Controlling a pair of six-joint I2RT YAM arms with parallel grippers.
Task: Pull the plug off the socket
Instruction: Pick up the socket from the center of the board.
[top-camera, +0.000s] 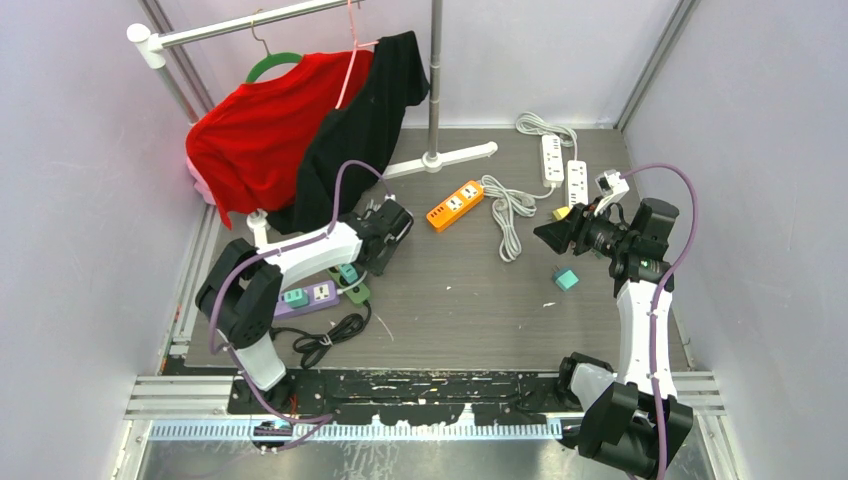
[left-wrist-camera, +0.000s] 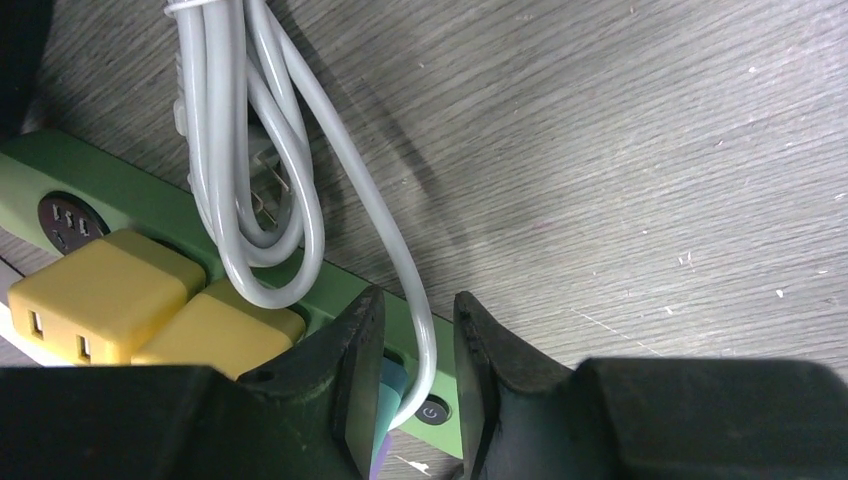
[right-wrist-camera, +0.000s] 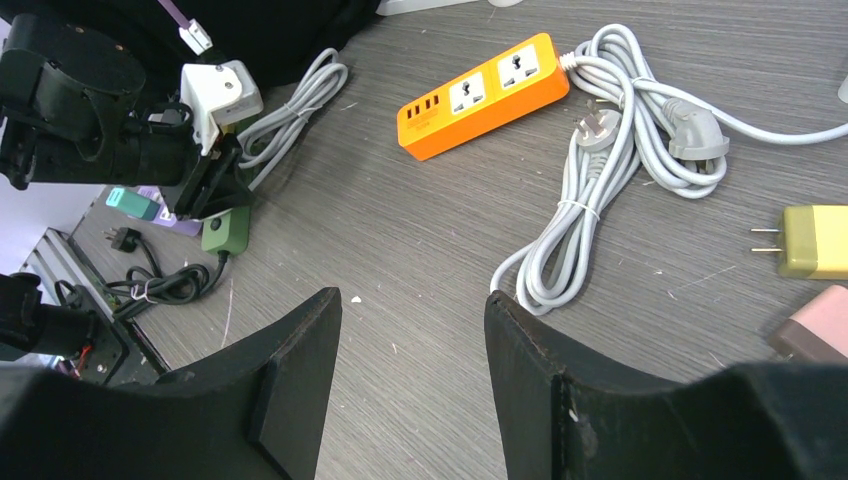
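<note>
A green power strip (left-wrist-camera: 140, 190) lies on the table with two yellow plugs (left-wrist-camera: 100, 295) seated in it side by side. A grey coiled cable (left-wrist-camera: 300, 200) is draped over the strip. My left gripper (left-wrist-camera: 415, 300) hangs just over the strip's end by the power button (left-wrist-camera: 432, 410). Its jaws stand a narrow gap apart, and one loop of the cable runs through that gap. A teal plug (left-wrist-camera: 393, 395) shows partly behind the left finger, so a grip on it cannot be made out. My right gripper (right-wrist-camera: 412, 295) hovers open over bare table, holding nothing.
An orange strip (top-camera: 455, 205) and a bundled grey cable (top-camera: 508, 205) lie mid-table. Two white strips (top-camera: 551, 157) sit at the back right. A loose teal plug (top-camera: 566, 279) and a yellow plug (right-wrist-camera: 812, 240) lie near the right arm. A clothes rack with a red shirt (top-camera: 260, 130) stands back left.
</note>
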